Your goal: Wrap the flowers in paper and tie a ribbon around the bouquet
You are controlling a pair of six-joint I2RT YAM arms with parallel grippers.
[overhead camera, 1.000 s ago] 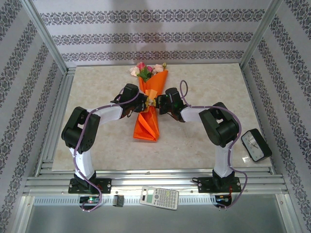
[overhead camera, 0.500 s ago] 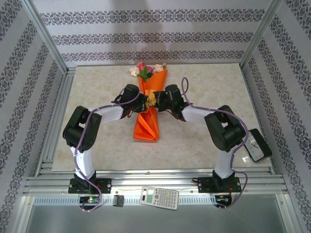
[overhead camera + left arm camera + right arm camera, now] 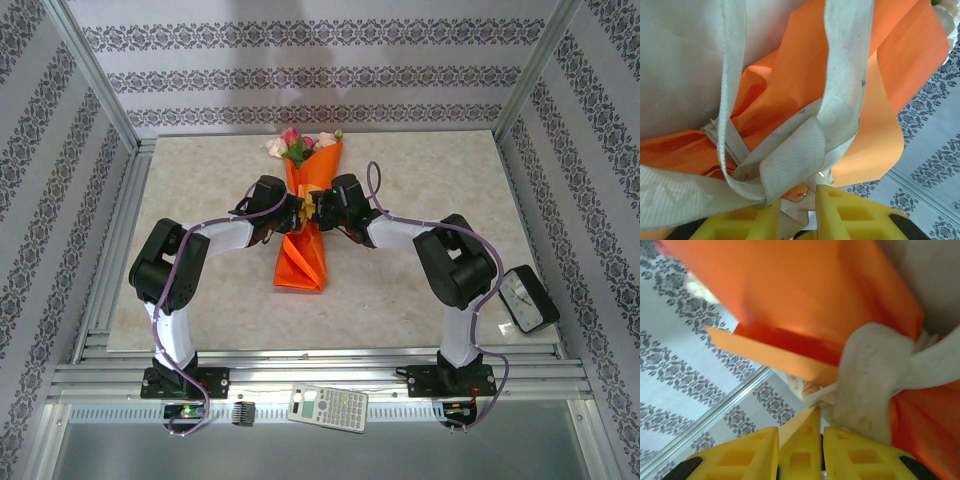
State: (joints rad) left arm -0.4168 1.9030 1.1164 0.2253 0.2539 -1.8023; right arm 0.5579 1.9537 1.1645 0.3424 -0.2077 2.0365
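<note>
Where ribbon (image 3: 790, 165) cinches the paper (image 3: 300, 255), flowers (image 3: 300, 146) poke out.

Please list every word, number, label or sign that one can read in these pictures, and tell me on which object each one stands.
No text can be read in these views.
Calculator: its keys and display are too small to read.
Clock: it has a white face, but the marks on it are too small to read.
Ribbon: it carries faint pale woven marks, not readable as letters.
</note>
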